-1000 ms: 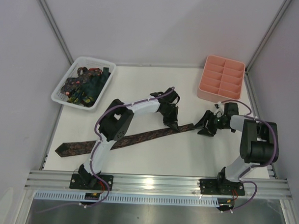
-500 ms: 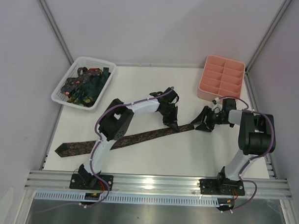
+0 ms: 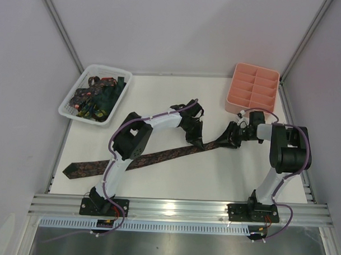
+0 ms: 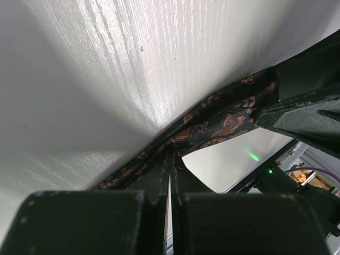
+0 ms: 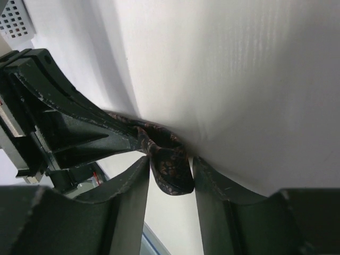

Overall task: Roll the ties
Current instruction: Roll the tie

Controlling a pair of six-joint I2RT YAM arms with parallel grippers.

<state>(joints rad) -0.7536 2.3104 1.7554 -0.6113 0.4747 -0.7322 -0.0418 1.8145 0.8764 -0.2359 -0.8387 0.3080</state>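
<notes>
A long brown patterned tie (image 3: 130, 161) lies diagonally across the table, its wide pointed end at the near left. My left gripper (image 3: 197, 143) is shut on the tie near its narrow end; in the left wrist view the closed fingertips (image 4: 171, 156) pinch the fabric (image 4: 223, 119). My right gripper (image 3: 221, 141) is at the tie's narrow end. In the right wrist view the folded-over end (image 5: 172, 171) sits between the fingers, and the gripper (image 5: 170, 162) is still closing on it. The two grippers are close together.
A white lattice basket (image 3: 105, 67) at the back left holds several dark green ties (image 3: 96, 97). A pink compartment tray (image 3: 256, 67) stands at the back right, just behind my right arm. Grey walls close in the table.
My right gripper has moved left along the table to the tie's narrow end and now has it between its fingers. My left gripper has stayed on the tie.
</notes>
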